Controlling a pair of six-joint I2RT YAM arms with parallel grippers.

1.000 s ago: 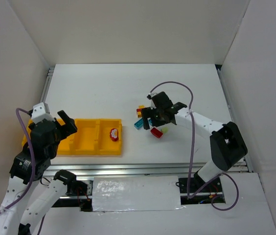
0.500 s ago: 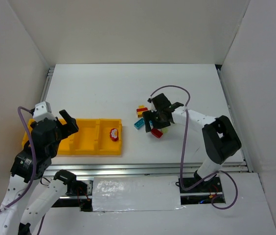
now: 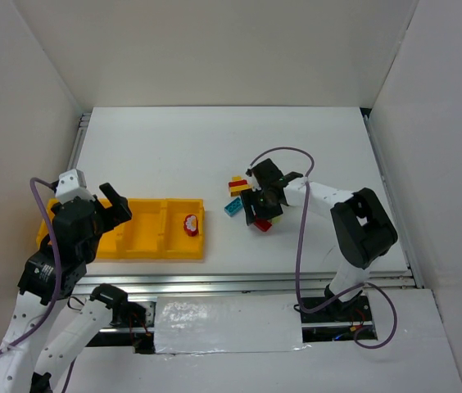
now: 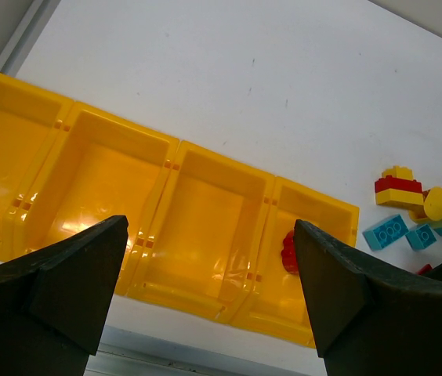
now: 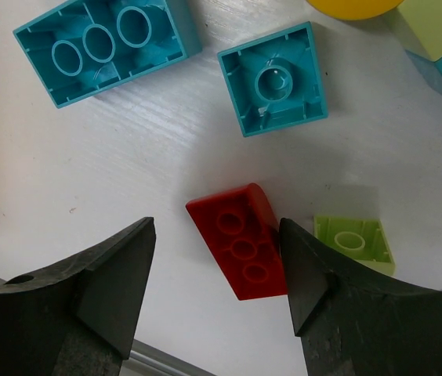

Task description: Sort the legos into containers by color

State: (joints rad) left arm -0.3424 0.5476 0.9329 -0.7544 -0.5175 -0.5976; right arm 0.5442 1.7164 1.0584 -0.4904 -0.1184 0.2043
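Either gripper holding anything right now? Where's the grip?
Nothing held. Right gripper straddles the red brick, one finger clear of it; left gripper open, empty.

Bright, even light from overhead — the white table (image 3: 174, 147) nearly washes out, and shadows stay soft. Glare pools inside the yellow tray (image 4: 88, 219) in the left wrist view. Close up, the red brick (image 5: 240, 251) is crisp; the right hand (image 5: 215, 239) flanking it is dark, almost featureless.

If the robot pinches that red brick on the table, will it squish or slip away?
Probably no squish: the red brick looks like hard, glossy plastic. Its hollow underside faces up, so it is likely light. It lies slanted between the fingers of the right gripper, so it might twist or slide when squeezed.
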